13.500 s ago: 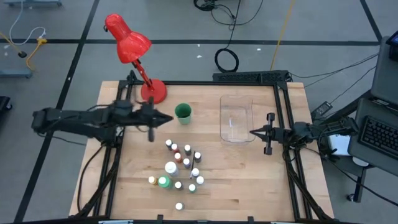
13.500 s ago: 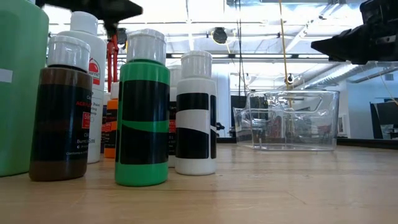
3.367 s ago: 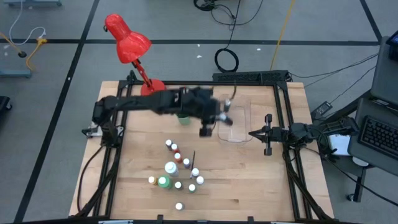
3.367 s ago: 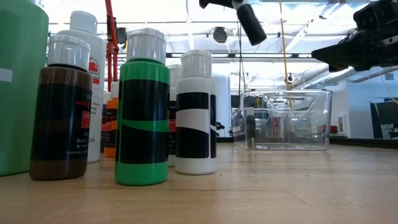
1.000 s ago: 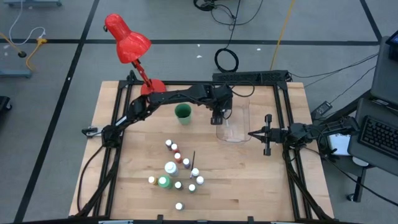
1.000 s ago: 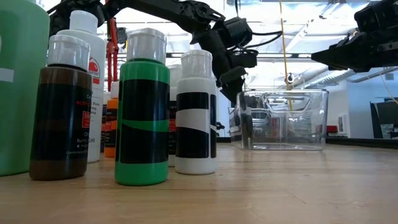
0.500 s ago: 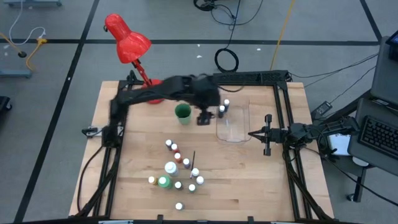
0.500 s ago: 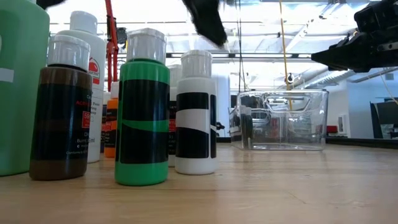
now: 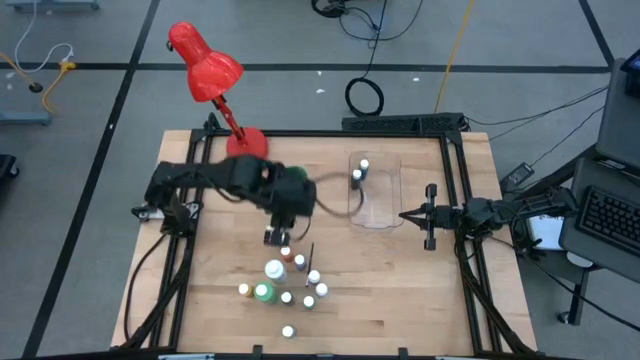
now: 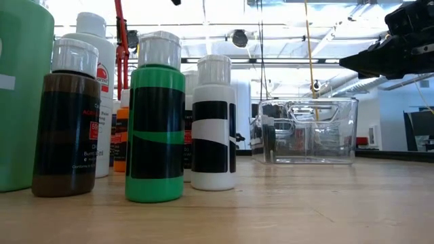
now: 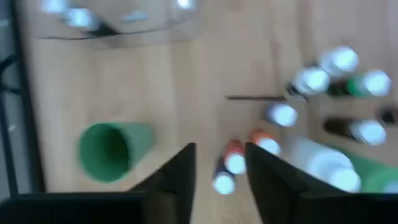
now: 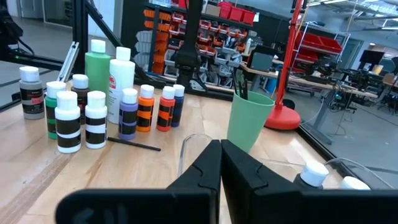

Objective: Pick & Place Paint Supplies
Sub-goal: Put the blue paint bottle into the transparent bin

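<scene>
1. While the left end effector [image 9: 276,236] is hanging above the far end of the bottle row, its fingers [image 11: 177,177] are standing apart and gripping nothing; directly beneath the gap in the left wrist view a small white-capped bottle [image 11: 224,182] is waiting, with an orange-labelled one [image 11: 235,163] touching it.
2. Judging by that crowding, a straight vertical descent is looking safest, with one finger slipping into the narrow space between neighbours.
3. Just beside, a thin brush [image 9: 310,255] is lying among the paint bottles [image 9: 285,270], risking a nudge.
4. Farther off, the green cup [image 9: 297,180] and the clear tray [image 9: 377,205], already holding two bottles [image 9: 358,172], are marking the drop zone.
5. Beyond the tray, the right end effector [image 9: 408,213] is idling fully closed over the counter [image 9: 420,290].
</scene>
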